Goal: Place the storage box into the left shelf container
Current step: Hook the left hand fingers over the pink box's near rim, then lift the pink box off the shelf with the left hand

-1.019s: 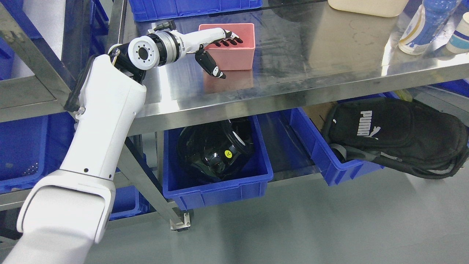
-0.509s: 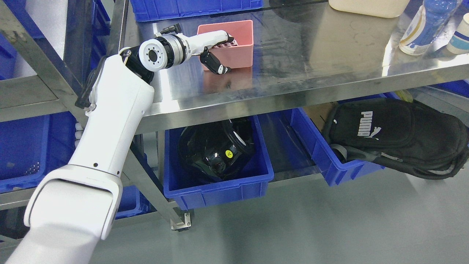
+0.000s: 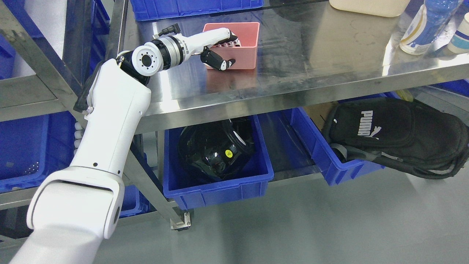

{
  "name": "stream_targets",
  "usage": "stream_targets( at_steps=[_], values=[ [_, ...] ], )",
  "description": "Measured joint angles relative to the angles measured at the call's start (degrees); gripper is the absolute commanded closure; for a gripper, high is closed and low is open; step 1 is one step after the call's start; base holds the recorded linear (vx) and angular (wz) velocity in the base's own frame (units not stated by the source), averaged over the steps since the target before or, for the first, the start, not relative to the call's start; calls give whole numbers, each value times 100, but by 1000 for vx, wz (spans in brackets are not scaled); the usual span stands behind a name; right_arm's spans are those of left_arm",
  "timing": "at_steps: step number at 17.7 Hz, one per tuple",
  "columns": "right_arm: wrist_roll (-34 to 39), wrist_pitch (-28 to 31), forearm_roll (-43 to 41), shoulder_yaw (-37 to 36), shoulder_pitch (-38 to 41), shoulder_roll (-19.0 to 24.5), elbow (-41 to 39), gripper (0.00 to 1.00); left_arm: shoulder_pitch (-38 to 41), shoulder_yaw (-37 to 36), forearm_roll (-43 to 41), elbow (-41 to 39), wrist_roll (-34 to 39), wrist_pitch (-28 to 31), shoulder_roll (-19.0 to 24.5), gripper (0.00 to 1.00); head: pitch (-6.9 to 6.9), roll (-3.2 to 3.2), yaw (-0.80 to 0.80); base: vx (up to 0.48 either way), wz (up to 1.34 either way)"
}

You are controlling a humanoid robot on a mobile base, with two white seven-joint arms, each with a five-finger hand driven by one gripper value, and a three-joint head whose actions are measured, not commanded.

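Hand: left hand [image 3: 220, 47] pinches the box [image 3: 242, 44] wall, fingers inside, thumb outside.
Risk: one-sided grip; box may tilt or slip when lifted.

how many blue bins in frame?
5, maybe more hidden: top edge, under table with black gear, under the bag, left shelf, behind the left arm.

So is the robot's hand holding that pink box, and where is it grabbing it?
Yes. The left hand grips the pink storage box by its front wall: fingers hooked over the rim inside, thumb pressing the outside.
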Motion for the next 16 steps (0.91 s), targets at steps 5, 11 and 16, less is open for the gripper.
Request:
stream_targets(
  at_steps=[5, 11, 16],
  values=[
    [0, 0, 0, 0, 0, 0, 0, 0, 73, 507, 41, -144, 60, -521, -19, 100, 0, 0, 0, 0, 0],
    [2, 0, 0, 0, 0, 0, 0, 0, 806, 1180, 73, -950, 11, -1312, -33, 100, 0, 0, 0, 0, 0],
    [2, 0, 0, 0, 0, 0, 0, 0, 1886, 1577, 166, -2208, -12, -1471, -40, 100, 0, 0, 0, 0, 0]
  ],
)
